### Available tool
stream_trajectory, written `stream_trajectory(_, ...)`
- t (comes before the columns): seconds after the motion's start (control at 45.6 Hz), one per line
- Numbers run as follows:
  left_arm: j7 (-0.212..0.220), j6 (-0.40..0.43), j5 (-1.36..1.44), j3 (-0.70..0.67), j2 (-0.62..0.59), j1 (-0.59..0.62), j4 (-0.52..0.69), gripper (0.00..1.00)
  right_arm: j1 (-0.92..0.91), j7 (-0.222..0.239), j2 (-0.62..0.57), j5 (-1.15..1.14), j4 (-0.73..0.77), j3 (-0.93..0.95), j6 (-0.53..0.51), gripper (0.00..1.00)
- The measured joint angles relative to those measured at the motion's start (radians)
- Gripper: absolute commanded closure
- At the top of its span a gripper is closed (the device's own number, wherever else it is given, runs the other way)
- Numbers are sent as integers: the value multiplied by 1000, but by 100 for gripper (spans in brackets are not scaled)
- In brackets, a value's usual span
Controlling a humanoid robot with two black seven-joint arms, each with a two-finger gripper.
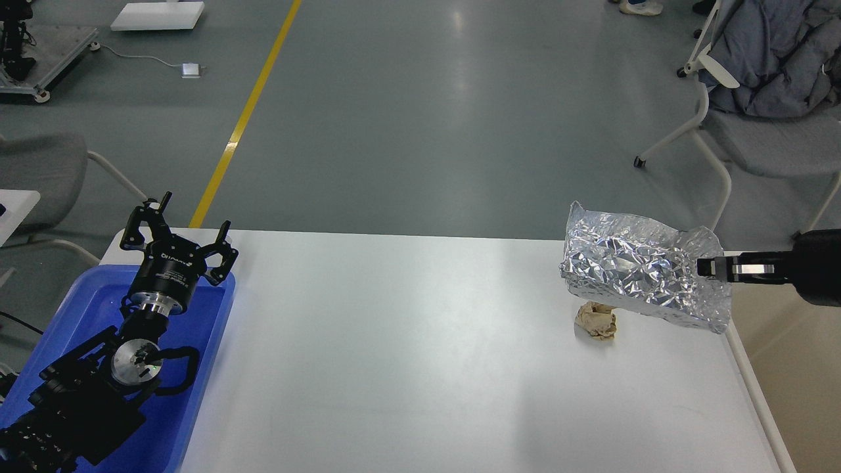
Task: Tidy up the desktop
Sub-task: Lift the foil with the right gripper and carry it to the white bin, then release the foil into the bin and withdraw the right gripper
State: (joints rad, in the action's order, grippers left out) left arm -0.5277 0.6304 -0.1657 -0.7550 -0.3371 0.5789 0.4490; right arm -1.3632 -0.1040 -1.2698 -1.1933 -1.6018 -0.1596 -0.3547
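The white desktop (pixel 407 355) fills the lower middle of the head view. My right gripper (pixel 711 267) comes in from the right edge, shut on a crumpled silver foil bag (pixel 640 269), and holds it in the air above the desktop's right end. A crumpled beige paper ball (pixel 596 322) lies on the desktop below the bag, partly hidden by it. My left gripper (pixel 176 226) is open and empty, raised over the far end of the blue tray (pixel 210 341) at the left.
A beige bin (pixel 795 381) stands against the desktop's right edge, mostly out of frame. Chairs stand on the grey floor behind, one at the right with a grey coat (pixel 775 52), one at the left (pixel 46 171).
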Motion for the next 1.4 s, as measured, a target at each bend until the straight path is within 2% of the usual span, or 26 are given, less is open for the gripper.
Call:
stream_trajectory(0.176,0,0,0,0,0,0,0,0,1,-1,-28,-2,36,-3,-3,100)
stream_trajectory(0.307,0,0,0,0,0,0,0,0,47,-9,-54,8,95,-5,34,100)
stream_trajectory(0.68,0,0,0,0,0,0,0,0,350,-97,-30,240,301,0,297,100)
stream_trajectory(0.965,0,0,0,0,0,0,0,0,550,-131,80,458,500,7,432,100)
stream_trajectory(1.404,0,0,0,0,1,0,1,0,746,-140,346,688,919,11,474,100)
